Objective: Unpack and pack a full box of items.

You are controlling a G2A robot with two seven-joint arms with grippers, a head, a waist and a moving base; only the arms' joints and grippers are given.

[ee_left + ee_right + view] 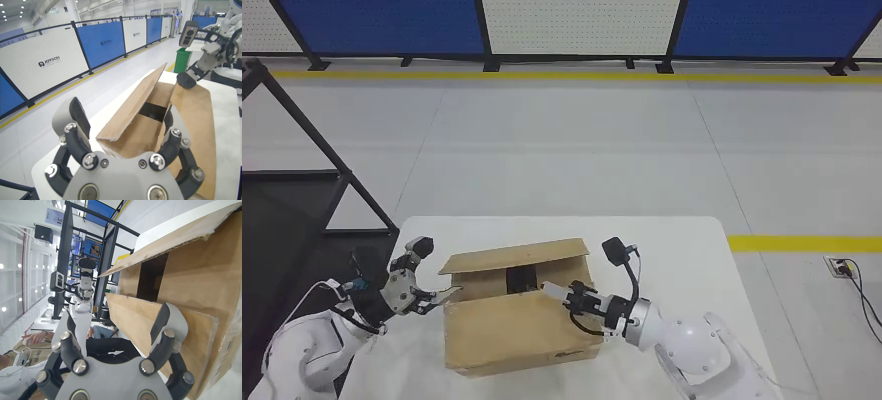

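We see a white table (pixel 682 260) on a pale floor (pixel 572 140), fenced by blue and white panels (pixel 582 25). A cardboard box (pixel 522 320) sits on the table's near half, between both arms. The left gripper (pixel 432 297) is spread wide at the box's left end. The right gripper (pixel 560 292), also wide apart, has one finger on the near flap (pixel 132 313). The box's long axis runs left to right, with its opening facing up and its far flap (pixel 514 257) raised.

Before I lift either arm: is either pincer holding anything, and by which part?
Nothing is held. The left pincer and the right pincer are both open, the left straddling a cardboard edge of the box, the right with one finger on the near flap.
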